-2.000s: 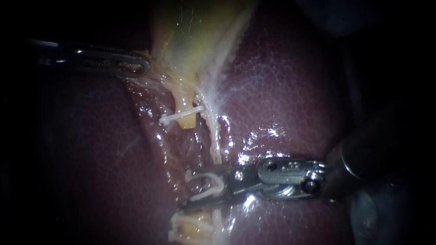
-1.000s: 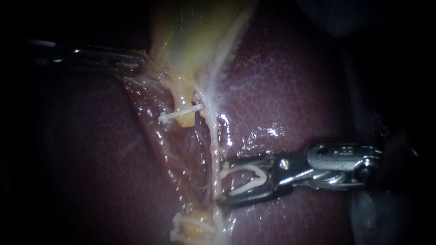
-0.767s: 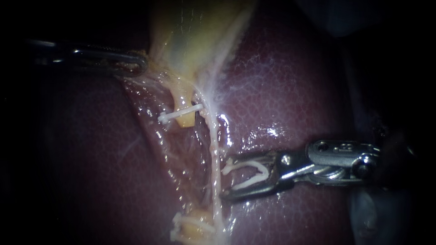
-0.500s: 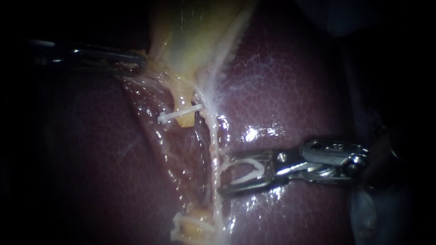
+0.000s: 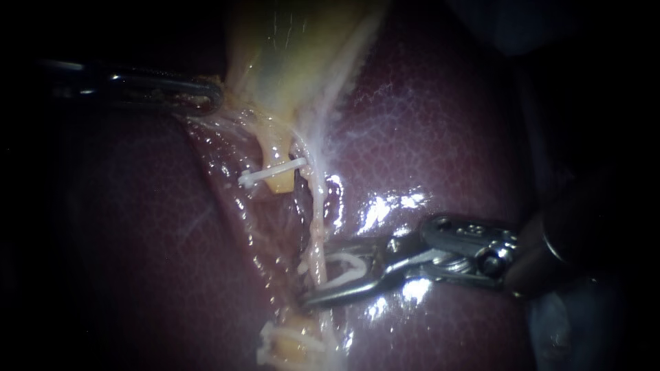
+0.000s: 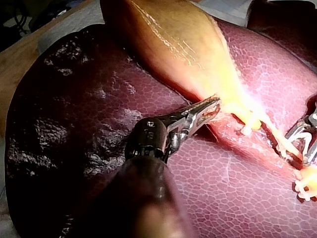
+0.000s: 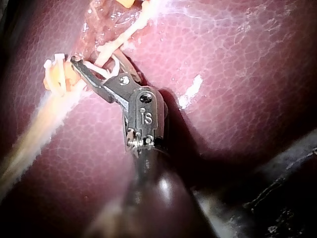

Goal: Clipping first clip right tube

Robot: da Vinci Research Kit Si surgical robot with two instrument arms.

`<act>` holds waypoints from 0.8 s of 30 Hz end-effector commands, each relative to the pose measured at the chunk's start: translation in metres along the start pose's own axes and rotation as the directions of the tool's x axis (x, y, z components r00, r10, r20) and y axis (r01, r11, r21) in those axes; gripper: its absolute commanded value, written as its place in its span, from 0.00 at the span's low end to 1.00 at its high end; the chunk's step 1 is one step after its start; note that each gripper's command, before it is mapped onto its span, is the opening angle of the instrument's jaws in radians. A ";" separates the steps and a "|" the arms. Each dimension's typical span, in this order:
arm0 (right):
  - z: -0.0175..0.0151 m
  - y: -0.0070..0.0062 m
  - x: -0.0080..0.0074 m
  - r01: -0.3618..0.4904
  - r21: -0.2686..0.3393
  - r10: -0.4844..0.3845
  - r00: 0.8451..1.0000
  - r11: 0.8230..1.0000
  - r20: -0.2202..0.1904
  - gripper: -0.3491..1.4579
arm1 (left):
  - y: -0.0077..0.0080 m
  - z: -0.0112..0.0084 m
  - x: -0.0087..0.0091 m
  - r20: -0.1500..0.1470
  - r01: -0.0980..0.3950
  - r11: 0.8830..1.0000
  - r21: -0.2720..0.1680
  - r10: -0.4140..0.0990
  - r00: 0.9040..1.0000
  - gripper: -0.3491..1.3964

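Tan bench (image 6: 15, 94) well off to the side of the left instrument (image 6: 213, 105), pale sheet (image 6: 62, 29) over it, dark liver (image 6: 74, 124) lying on both, under the instrument

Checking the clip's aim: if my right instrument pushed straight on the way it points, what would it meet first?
The thin pale tube, lying across the mouth of the right instrument, whose end effector carries an open white clip. Depth unclear.

In the endoscope view our left instrument (image 5: 216, 96) is lost in the dark toward the edge, and the gallbladder (image 5: 295, 55) runs off the top. Where it meets the right tube (image 5: 315, 233), the clip (image 5: 338, 280) in our right instrument (image 5: 317, 273) is partly hidden, so we cannot tell whether its ends meet
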 end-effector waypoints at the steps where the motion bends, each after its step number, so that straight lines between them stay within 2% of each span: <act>1: 0.0001 -0.0004 0.0003 0.001 0.007 -0.001 1.000 1.000 -0.004 0.46 | 0.0000 0.0000 0.0000 0.000 0.000 1.000 0.000 0.000 1.000 0.00; 9: 0.0004 -0.0046 0.0022 -0.004 0.039 0.004 1.000 0.999 -0.018 0.46 | 0.0000 -0.0001 0.0000 0.000 0.000 1.000 0.000 0.000 1.000 0.00; 13: 0.0004 -0.0059 0.0032 -0.006 0.057 0.008 0.999 0.998 -0.038 0.46 | 0.0000 -0.0001 0.0000 0.000 0.000 1.000 0.000 0.000 1.000 0.00; 18: 0.0003 -0.0059 0.0033 -0.006 0.059 0.008 0.999 0.998 -0.037 0.44 | 0.0000 -0.0001 0.0000 0.000 0.000 1.000 0.000 0.000 1.000 0.00; 24: 0.0001 -0.0051 0.0031 -0.005 0.059 0.007 0.999 0.998 -0.037 0.34 | 0.0000 -0.0001 0.0000 0.000 0.000 1.000 0.000 0.000 1.000 0.00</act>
